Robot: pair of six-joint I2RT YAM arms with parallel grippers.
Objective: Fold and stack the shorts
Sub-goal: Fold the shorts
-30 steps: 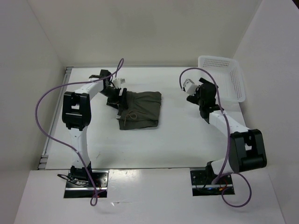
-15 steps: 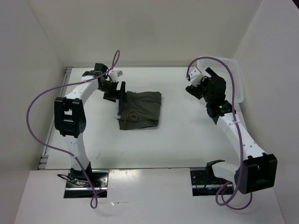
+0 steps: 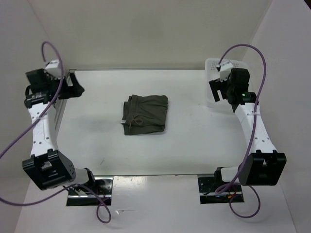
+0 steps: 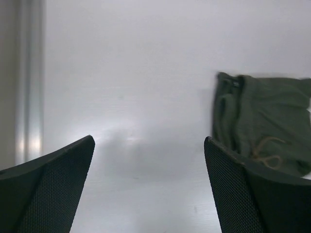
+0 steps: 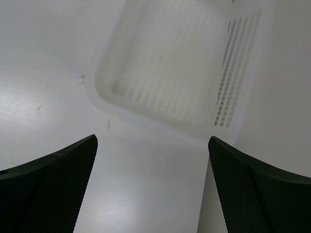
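Note:
The dark olive-green shorts [image 3: 145, 114] lie folded in a compact rectangle in the middle of the table, drawstring on top. No gripper touches them. My left gripper [image 3: 74, 88] is open and empty at the far left edge of the table, well left of the shorts. In the left wrist view the shorts [image 4: 265, 124] lie at the right, beyond my open left gripper [image 4: 149, 155]. My right gripper [image 3: 218, 91] is open and empty at the far right, over the basket's near-left corner. My right gripper [image 5: 151, 150] holds nothing in the right wrist view.
A white perforated basket [image 3: 212, 63] stands at the back right corner, partly hidden by the right arm; it looks empty in the right wrist view [image 5: 170, 63]. A metal rail [image 4: 29, 73] runs along the table's left edge. White walls enclose the table.
The left arm has pulled away from the shorts and swung out to the table's left edge; the right has stayed near the basket. The folded shorts stay put.

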